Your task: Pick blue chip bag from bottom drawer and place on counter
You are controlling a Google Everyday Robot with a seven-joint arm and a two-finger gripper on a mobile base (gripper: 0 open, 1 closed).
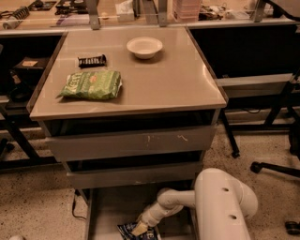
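The blue chip bag [126, 230] lies on the grey floor of the open bottom drawer [112, 206], at the lower edge of the view and partly cut off. My gripper [140, 228] reaches down into the drawer from the white arm [225, 206] and holds the bag near its middle. The counter [159, 84] is the beige top of the cabinet above.
On the counter lie a green chip bag [91, 84], a small black candy bar [92, 60] and a white bowl [144, 47]. Two upper drawers [131, 143] stick out above the bottom one. A cluttered desk [140, 14] runs behind. A chair base [276, 168] stands at right.
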